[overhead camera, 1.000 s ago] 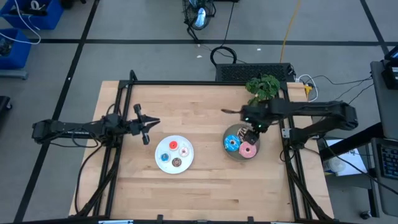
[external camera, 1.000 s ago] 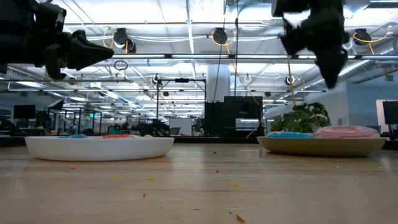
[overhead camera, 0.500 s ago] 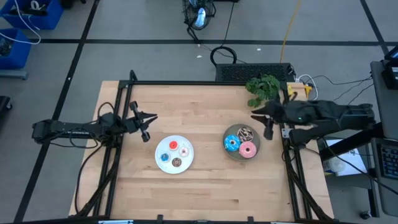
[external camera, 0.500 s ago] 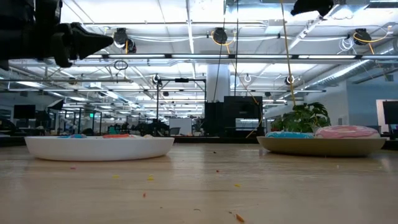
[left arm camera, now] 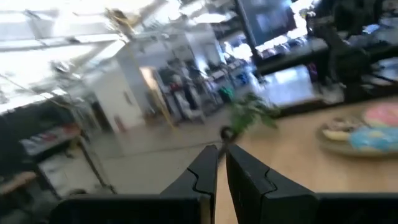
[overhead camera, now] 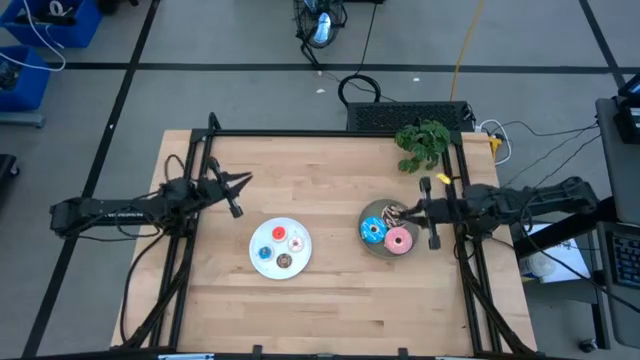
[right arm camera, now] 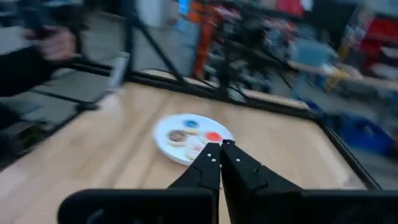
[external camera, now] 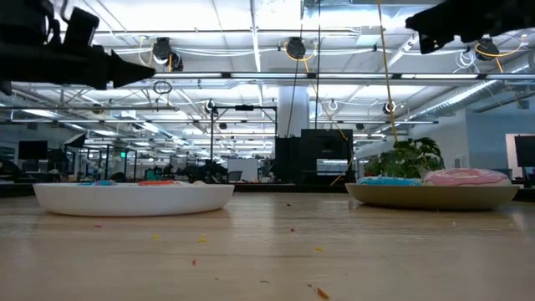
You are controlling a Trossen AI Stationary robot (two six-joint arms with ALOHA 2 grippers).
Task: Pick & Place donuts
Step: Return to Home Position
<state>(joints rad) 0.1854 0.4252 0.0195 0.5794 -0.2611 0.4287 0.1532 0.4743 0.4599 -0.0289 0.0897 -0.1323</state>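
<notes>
Right gripper [overhead camera: 404, 211] swung over gray plate [overhead camera: 376, 249], left gripper [overhead camera: 244, 179] drawn back

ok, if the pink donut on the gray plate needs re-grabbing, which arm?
Right. The right gripper hangs at the gray plate's rim beside the pink donut; the left gripper is past the white plate, farther off.

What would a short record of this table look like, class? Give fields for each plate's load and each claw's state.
white plate: four tiny donuts
grey plate: blue donut, pink donut, brown sprinkled donut
left claw: slightly open, empty, raised over the table's left side
right claw: shut, empty, raised at the grey plate's right side
</notes>
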